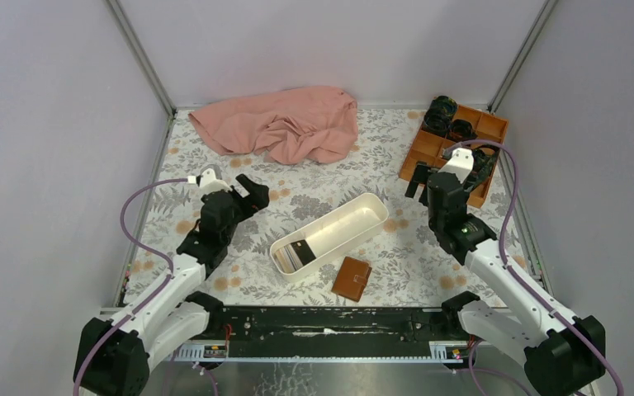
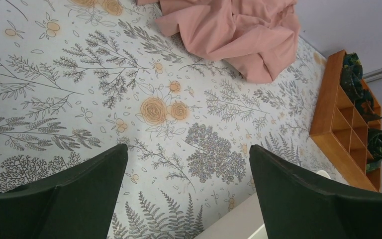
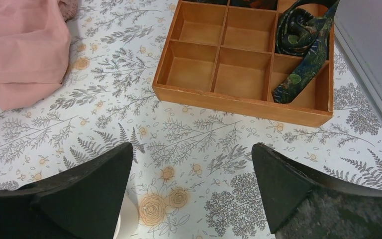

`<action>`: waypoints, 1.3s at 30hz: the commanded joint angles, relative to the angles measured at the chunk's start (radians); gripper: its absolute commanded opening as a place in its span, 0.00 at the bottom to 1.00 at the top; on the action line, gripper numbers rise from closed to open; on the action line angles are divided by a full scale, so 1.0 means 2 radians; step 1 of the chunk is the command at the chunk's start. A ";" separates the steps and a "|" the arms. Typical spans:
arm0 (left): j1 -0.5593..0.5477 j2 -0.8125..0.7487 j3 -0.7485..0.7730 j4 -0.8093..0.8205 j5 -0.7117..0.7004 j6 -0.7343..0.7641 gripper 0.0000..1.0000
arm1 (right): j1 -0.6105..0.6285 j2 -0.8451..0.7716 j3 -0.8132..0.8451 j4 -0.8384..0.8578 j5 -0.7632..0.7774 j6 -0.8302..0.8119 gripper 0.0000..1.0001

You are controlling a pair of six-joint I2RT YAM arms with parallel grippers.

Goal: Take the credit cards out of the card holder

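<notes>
**Both arms held open above the table, wallet lying shut near the front**

The card holder (image 1: 352, 278), a small brown leather wallet, lay closed on the flowered table (image 1: 330, 165) close to the near edge. It sat just beside the near end of a long white tray (image 1: 355, 216), and neither arm touched it. In the near left end of that tray rested what looked like a small stack of credit cards (image 1: 300, 253), dark and whitish, though I could not tell how many.

The left gripper (image 1: 252, 191) hovered over bare cloth on the left of the tray, its jaws spread wide with nothing between them. The right gripper (image 1: 418, 180) hung on the right side, near an orange compartmented box (image 1: 429, 148), equally wide apart and empty. Dark patterned fabric rolls (image 1: 442, 114) sat in some of the box's compartments. A crumpled pink cloth (image 1: 285, 122) lay at the far side of the table, well apart from the wallet.
</notes>
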 commanded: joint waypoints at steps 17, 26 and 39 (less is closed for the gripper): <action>-0.002 0.025 0.016 0.005 0.026 0.006 1.00 | -0.001 0.029 0.005 0.019 -0.113 -0.033 0.65; -0.002 0.015 0.016 -0.006 0.036 0.011 1.00 | 0.057 0.114 0.054 0.017 -0.318 -0.142 0.68; -0.002 0.003 0.011 -0.014 0.032 0.011 1.00 | 0.175 0.213 0.127 -0.014 -0.190 -0.277 0.82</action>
